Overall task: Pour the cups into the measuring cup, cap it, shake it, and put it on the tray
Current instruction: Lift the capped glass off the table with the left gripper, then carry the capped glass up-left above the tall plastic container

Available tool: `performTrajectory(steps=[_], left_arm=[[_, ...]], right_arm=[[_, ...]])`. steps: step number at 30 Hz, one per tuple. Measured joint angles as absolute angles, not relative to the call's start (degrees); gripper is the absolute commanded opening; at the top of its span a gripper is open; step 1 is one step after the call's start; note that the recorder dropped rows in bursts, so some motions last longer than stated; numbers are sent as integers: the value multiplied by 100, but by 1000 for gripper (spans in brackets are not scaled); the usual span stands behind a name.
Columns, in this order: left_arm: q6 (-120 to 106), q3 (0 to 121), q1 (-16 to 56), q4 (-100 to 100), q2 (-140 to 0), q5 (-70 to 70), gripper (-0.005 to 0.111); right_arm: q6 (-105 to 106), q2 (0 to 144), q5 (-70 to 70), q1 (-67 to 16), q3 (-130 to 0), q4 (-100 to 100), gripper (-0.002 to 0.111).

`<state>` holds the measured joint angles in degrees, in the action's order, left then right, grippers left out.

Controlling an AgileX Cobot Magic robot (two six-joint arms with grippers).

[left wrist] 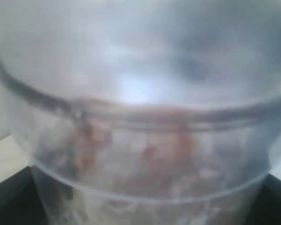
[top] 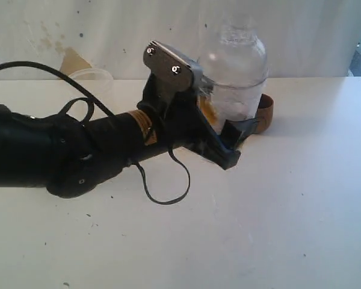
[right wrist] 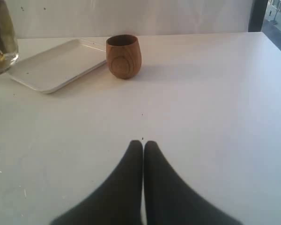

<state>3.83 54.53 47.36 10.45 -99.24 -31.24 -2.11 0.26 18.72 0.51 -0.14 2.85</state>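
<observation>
My left gripper (top: pixel 236 142) is shut on the clear measuring cup (top: pixel 234 90), whose body fills the left wrist view (left wrist: pixel 140 154) with brownish, blurred contents. The clear domed cap (top: pixel 237 50) sits on top of it. The brown wooden cup (top: pixel 265 113) stands just behind the measuring cup; it shows upright in the right wrist view (right wrist: pixel 123 56), beside the white tray (right wrist: pixel 56 63). Low over the bare table, my right gripper (right wrist: pixel 143 143) is shut with nothing in it. No steel tumbler is in view.
A frosted whitish tub (top: pixel 91 77) stands at the back left by the wall. The left arm (top: pixel 60 150) and its loose black cable (top: pixel 168 180) stretch across the left half of the white table (top: pixel 277 217).
</observation>
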Motion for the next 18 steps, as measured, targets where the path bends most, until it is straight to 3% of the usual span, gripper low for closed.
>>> performTrajectory(steps=[6,14,18], left_arm=[[428,5462,4080,527,-9805,-2941,0],[573,5452,3868,1076,-9575,-2610,0],[707,5462,2995,1076,-9032,-2648,0]], right_arm=[[-211,26,1881,51,-14,285,0],[-211,26,1881,51,-14,285,0],[-211,26,1881,51,-14,285,0]])
